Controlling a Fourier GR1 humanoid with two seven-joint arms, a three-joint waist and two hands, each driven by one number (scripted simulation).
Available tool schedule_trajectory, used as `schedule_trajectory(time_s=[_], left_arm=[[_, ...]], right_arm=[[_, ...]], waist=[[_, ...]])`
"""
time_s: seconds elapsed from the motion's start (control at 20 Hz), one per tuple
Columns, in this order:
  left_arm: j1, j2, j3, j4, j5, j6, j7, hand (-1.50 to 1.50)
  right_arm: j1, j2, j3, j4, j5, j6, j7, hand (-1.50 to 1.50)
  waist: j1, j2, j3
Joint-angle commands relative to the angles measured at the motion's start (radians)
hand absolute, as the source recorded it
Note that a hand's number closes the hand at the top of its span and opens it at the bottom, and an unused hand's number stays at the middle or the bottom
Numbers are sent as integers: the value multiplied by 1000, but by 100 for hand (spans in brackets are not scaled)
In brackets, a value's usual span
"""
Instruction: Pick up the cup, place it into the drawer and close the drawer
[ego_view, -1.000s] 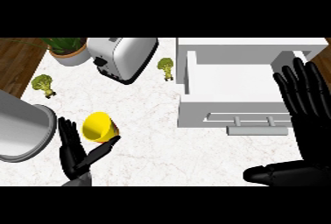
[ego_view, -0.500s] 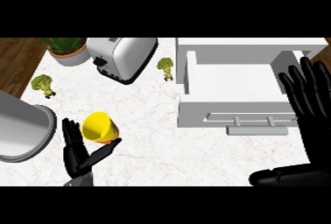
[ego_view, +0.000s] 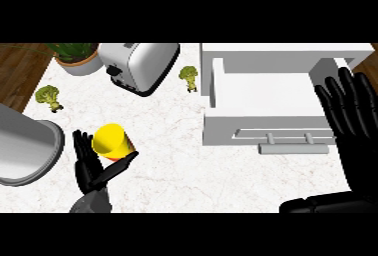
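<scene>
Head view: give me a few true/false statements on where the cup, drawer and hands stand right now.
1. The yellow cup is on the counter beside the left hand. True.
2. The cup is already inside the drawer. False: it is on the marble counter, left of the drawer.
3. The drawer is open. True.
4. The right hand is curled round the drawer handle. False: its fingers are straight, at the drawer's right side.
5. Two broccoli pieces lie on the counter. True.
</scene>
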Motion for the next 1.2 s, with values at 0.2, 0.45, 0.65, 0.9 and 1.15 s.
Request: schedule_trajectory(time_s=[0.2,0.45,0.65,0.9,1.15], left_arm=[[-42,-7,17,109,40,-182,-66,-150],[-90,-21,14,110,45,-198,-84,150],[-87,11,11,178,32,-321,-158,150],[-111,12,14,106,9,-166,-151,150],[-94,97,-37,205,-53,-410,-191,150]], right_arm=[[-28,16,16,28,16,-18,9,-150],[10,-26,-53,28,-54,35,-10,-150],[-30,-41,-76,81,-56,49,-44,-150],[35,-14,-30,16,-11,32,-43,-150],[-47,-61,-108,80,-70,51,-33,-150]], waist=[[0,1,0],[-1,0,0],[0,1,0],[2,-1,1],[-1,2,0]])
